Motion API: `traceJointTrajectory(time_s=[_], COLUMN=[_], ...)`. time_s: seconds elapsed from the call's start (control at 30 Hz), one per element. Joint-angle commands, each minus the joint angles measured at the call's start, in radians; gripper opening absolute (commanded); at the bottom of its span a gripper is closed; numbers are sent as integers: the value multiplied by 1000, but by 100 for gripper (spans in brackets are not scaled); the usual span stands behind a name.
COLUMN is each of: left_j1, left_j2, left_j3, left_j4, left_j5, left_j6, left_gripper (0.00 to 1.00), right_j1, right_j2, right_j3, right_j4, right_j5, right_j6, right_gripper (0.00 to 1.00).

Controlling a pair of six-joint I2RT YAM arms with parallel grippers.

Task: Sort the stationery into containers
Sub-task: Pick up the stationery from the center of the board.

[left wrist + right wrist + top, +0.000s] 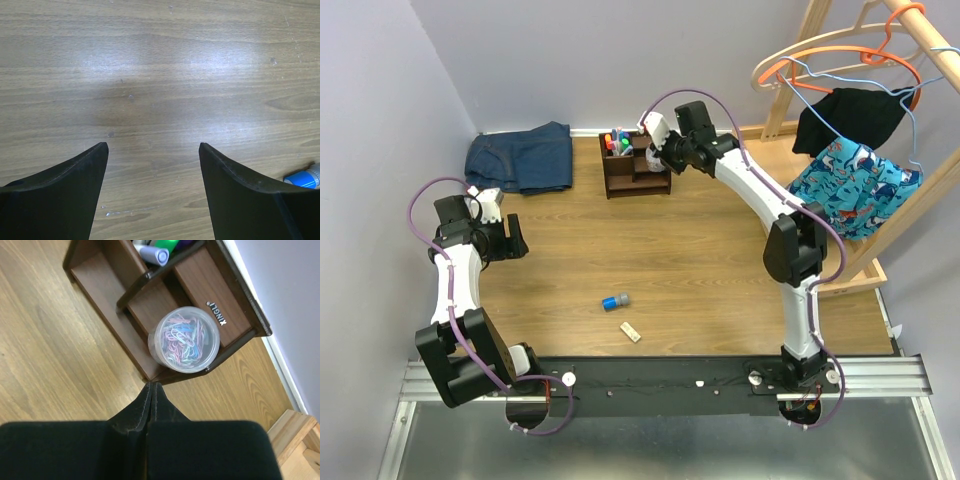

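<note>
The dark brown organiser (635,168) (100,287) stands at the back of the table with markers (617,139) (155,254) upright in its taller section. A clear round tub (184,339) of coloured paper clips sits in a lower shelf. My right gripper (152,385) is shut and empty, its tips just off the organiser's corner beside the tub. A short blue-grey cylinder (616,300) (302,179) and a beige block (631,331) lie on the table near the front. My left gripper (498,235) (152,146) hangs open over bare wood at the left.
Folded jeans (520,158) lie at the back left. A wooden rack (865,150) with hangers and clothes stands to the right. A light wooden edge (295,440) shows by the wall in the right wrist view.
</note>
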Motion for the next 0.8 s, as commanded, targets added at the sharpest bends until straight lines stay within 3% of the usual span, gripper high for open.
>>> traceJointTrajectory(time_s=[0.0, 0.77], left_j1=[5, 5], left_j2=[2, 10], left_j3=[22, 10], left_j4=[-3, 2], left_j5=[25, 4], left_j6=[-6, 0], left_gripper=[82, 83], right_j1=[-12, -10], right_j2=[47, 195], right_j3=[25, 175], right_j4=[-13, 62], right_j5=[57, 94], right_j6=[-31, 1], right_gripper=[6, 8])
